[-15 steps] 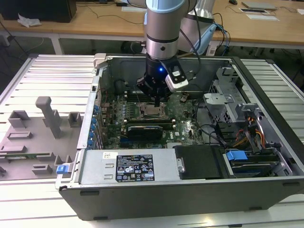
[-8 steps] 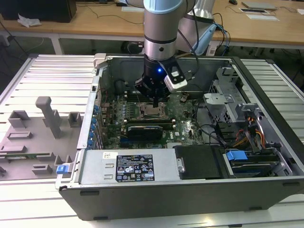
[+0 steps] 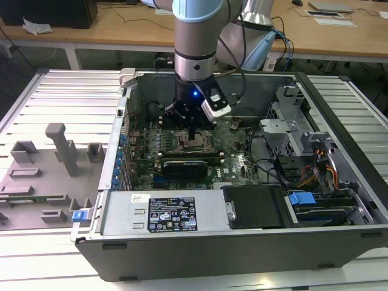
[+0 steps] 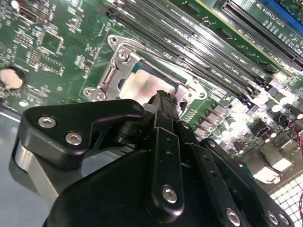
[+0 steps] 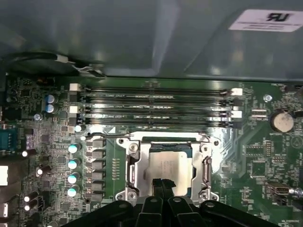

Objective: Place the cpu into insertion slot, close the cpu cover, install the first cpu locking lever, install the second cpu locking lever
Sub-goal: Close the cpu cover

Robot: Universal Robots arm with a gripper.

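- Two printed patches: a white label (image 3: 173,219) on the grey box along the near side of the open case (image 3: 242,257) in the exterior view, and a white sticker (image 5: 267,20) on the metal wall in the first wrist view; print on both left unread.
- Fine white lettering scattered over the green board (image 5: 246,156), too small to make out.
- Cpu (image 5: 171,161) lying flat in the slot (image 5: 132,163), pale top up, silvery metal along both sides.
- Same in the second wrist view: cpu (image 4: 142,87) seated inside the slot (image 4: 111,75).
- Slot just beside four long memory slots (image 5: 156,106).
- End effector (image 5: 163,183) right over one edge of the cpu, tips at its top face; actual contact cannot be told.
- Fingers (image 5: 157,185) pressed together with no gap, nothing clamped between them.
- In the second wrist view, end effector (image 4: 163,97) tip overlapping the cpu's near edge.
- In the exterior view, end effector (image 3: 192,134) pointing straight down inside the case, tip at the slot (image 3: 197,145), mid-board.
- Case resting on a ribbed grey counter (image 3: 60,91).
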